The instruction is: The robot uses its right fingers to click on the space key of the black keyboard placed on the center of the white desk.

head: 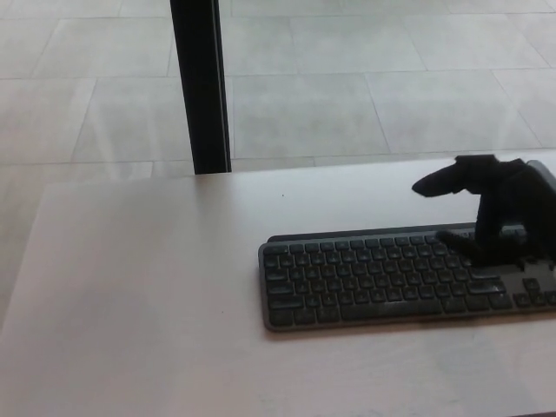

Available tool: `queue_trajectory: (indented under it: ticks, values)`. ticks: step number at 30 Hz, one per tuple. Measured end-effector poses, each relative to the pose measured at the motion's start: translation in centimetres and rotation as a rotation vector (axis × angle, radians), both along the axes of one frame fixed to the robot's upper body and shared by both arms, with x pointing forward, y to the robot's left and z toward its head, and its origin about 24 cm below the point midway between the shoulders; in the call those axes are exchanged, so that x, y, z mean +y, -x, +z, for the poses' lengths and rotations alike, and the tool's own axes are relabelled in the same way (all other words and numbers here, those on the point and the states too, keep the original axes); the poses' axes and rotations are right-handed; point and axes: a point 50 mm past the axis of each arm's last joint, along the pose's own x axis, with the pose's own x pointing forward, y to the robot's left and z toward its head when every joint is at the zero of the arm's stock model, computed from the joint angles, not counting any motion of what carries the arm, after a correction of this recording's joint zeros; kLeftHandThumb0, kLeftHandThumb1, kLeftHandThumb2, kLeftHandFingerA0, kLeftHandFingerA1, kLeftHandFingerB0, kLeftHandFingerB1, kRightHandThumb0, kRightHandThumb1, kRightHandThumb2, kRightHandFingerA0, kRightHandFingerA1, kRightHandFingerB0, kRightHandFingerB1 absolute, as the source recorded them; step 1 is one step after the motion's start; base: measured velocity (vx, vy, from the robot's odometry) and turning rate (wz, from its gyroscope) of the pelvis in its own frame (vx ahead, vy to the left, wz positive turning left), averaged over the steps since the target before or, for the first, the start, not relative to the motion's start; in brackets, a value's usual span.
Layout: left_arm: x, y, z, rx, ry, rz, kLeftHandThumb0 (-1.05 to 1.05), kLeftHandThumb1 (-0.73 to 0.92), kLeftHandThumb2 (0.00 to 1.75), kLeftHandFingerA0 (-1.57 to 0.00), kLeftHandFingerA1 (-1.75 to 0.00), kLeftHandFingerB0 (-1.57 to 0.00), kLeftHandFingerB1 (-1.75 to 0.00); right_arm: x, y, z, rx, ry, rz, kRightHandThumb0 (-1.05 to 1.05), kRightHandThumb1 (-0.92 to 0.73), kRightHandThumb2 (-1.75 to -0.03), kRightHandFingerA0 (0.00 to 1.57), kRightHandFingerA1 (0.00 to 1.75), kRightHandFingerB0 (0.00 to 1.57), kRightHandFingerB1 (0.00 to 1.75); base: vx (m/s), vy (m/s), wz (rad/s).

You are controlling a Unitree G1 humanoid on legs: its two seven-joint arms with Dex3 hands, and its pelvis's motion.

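- A black post (pixel 200 87) is standing behind the far edge of the white surface (pixel 139 287), with pale floor tiles beyond it.
- The black keyboard (pixel 373 278) is lying flat right of centre — its long space key (pixel 388 307) is sitting in the near row, facing the robot and untouched.
- The right robot hand (pixel 495 213) is hovering over the keyboard's right part, holding nothing — fingers spread, one pointing down toward the upper key rows, likely readying a press.
- It is sitting right of and beyond the space key.
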Motion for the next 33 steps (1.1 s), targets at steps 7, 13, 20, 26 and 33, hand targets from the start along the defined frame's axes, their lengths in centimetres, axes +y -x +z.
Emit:
queue_trajectory:
  ticks: [7, 13, 20, 26, 33]
  values:
    - [0.0, -0.2, 0.0, -0.007, 0.001, 0.000, -0.44, 0.49, 0.55, -0.75, -0.70, -0.72, -0.56, 0.8, -0.4, -1.4, 0.025, 0.165, 0.042, -0.15, -0.53, -0.74, 0.81, 1.72, 0.78, 0.49, 0.00, 0.000, 0.00]
    - [0.0, -0.4, 0.1, -0.014, 0.001, 0.000, -0.44, 0.46, 0.56, -0.75, -0.70, -0.72, -0.56, 1.3, -0.7, -2.4, 0.031, 0.302, 0.087, -0.21, -0.54, -0.69, 0.78, 1.52, 0.75, 0.53, 0.00, 0.000, 0.00]
    - [0.0, -0.6, 0.2, -0.020, 0.002, -0.002, -0.43, 0.49, 0.55, -0.74, -0.68, -0.73, -0.55, 1.9, -0.4, -4.7, 0.065, 0.443, 0.153, -0.17, -0.51, -0.79, 0.81, 1.59, 0.77, 0.57, 0.00, 0.000, 0.00]
    - [-0.1, -0.7, 0.2, -0.024, 0.003, 0.000, -0.43, 0.49, 0.55, -0.77, -0.72, -0.72, -0.56, 2.1, -0.4, -6.1, 0.078, 0.560, 0.200, -0.18, -0.53, -0.74, 0.79, 1.60, 0.78, 0.57, 0.00, 0.000, 0.00]
    - [0.1, -0.8, 0.4, -0.019, -0.005, -0.004, -0.44, 0.50, 0.55, -0.74, -0.68, -0.72, -0.55, 1.3, -0.4, -7.7, 0.095, 0.679, 0.218, -0.21, -0.53, -0.75, 0.78, 1.47, 0.75, 0.59, 0.00, 0.000, 0.00]
